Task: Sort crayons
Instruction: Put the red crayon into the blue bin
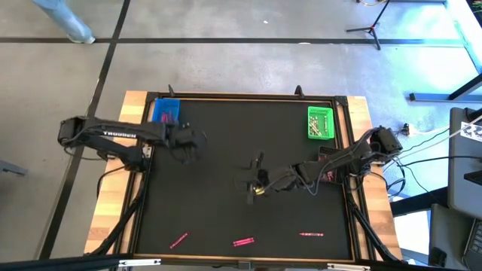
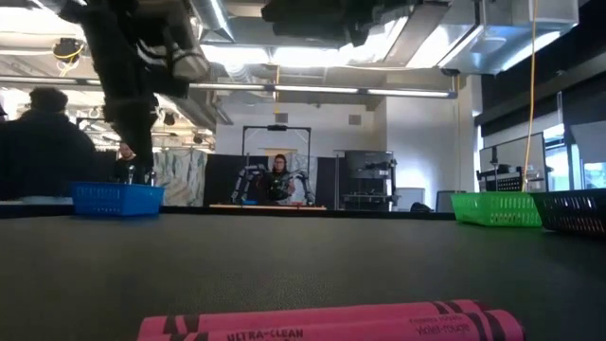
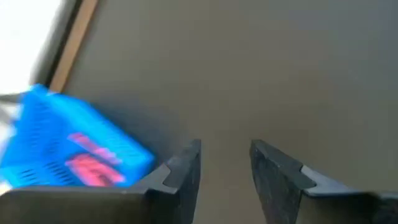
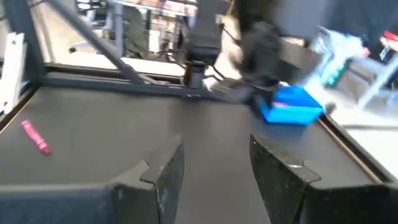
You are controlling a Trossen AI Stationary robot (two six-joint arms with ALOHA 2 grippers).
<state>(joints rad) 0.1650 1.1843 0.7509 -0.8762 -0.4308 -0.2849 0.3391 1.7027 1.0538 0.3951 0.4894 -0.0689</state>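
Four pink crayons lie flat near the table's front edge (image 1: 178,241), (image 1: 243,242), (image 1: 311,234); two of them fill the foreground of the low view (image 2: 331,322). More pink crayons lie inside the blue tray (image 3: 81,155) at the far left (image 1: 166,111). My left gripper (image 1: 188,143) hangs open just to the right of that tray, and the left wrist view shows nothing between its fingers (image 3: 224,171). My right gripper (image 1: 252,184) is open over the table's middle, pointing toward the left side, also with nothing between its fingers (image 4: 214,168). A pink crayon (image 4: 35,137) lies ahead of it.
A green tray (image 1: 320,123) stands at the far right, holding small pieces. A raised wooden frame (image 1: 248,96) borders the black mat. Beyond the table, people stand in the room (image 2: 43,142). A dark basket (image 2: 578,213) sits at the right edge of the low view.
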